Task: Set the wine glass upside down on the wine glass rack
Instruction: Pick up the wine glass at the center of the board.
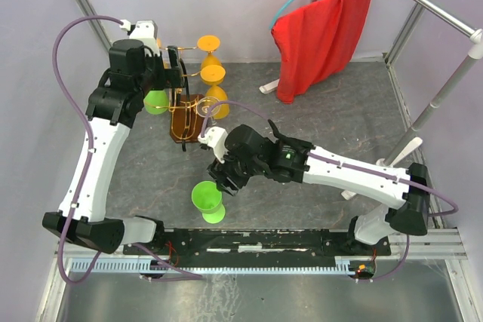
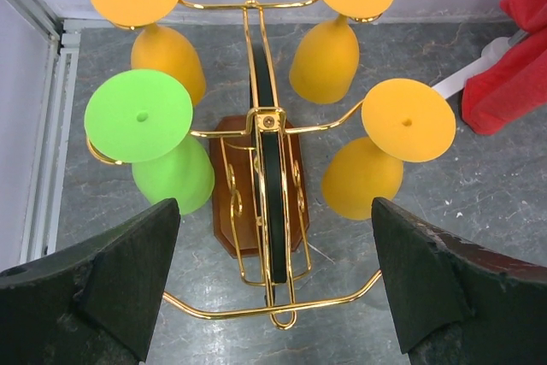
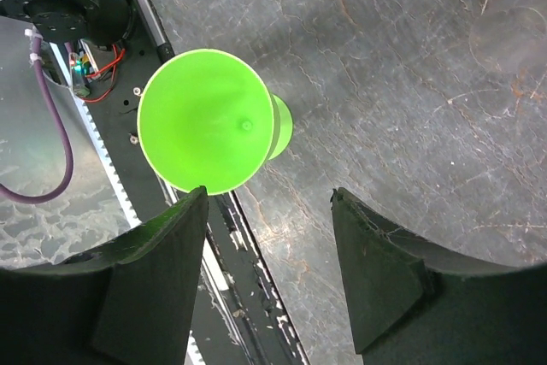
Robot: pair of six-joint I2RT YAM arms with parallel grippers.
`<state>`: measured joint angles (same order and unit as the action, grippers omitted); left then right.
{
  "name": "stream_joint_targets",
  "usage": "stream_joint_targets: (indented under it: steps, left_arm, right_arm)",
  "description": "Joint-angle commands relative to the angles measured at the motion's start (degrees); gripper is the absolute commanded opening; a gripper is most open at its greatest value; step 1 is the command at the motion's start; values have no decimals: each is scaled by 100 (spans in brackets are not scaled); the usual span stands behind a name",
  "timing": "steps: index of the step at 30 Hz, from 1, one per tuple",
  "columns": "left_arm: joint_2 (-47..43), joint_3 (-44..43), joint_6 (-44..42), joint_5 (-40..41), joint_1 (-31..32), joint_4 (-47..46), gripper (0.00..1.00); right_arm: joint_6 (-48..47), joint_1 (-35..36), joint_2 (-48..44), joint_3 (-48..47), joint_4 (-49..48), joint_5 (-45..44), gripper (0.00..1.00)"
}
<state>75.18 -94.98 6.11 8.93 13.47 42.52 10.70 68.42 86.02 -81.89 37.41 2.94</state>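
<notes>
wine glass (image 3: 214,121): a lime-green goblet is stood upright on the table (image 3: 410,83), mouth up, just beside the black rail (image 1: 256,240) at the near edge and well apart from the rack
right gripper (image 3: 269,194): held above the glass with its fingers spread and nothing between them; one fingertip is seen at the rim, and contact cannot be told
left gripper (image 2: 275,203): spread wide and empty, hung over the near end of the rack
wine glass rack (image 2: 268,121): three orange glasses (image 2: 408,119) and a hung green glass (image 2: 138,114) are carried foot up; a clear glass is seen on the right of the nearest wire arm
risk, toppling: the glass is likely to be tipped towards the rail if the rim is clipped by the close fingertip on descent
risk, slipping: the tapered bowl looks smooth, so a pinch high on it may be squeezed off during the turn-over
risk, hanging: the foot may be missed by the thin wire, or a neighbour knocked loose, if the stem is brought in skewed
risk, arms: a clash is possible, since the left arm is parked over the rack
materials: the coloured glasses appear to be opaque matte plastic with flat round feet; the rack is made of thin polished gold-coloured wire with curled ends, on a glossy brown wooden base (image 2: 224,228) with a black loop handle (image 2: 273,194); the table is covered in dark grey with a marbled, veined pattern
</notes>
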Motion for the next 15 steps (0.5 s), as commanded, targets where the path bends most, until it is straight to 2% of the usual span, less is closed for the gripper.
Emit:
stream_joint_targets:
  steps: [1, 15]
  left_arm:
    - [-267, 161, 259, 115, -34, -300, 99]
    - [-541, 474, 322, 264, -33, -455, 99]
  right_arm:
    - [90, 72, 234, -389, 44, -76, 67]
    - [-108, 185, 1111, -769, 177, 0, 60]
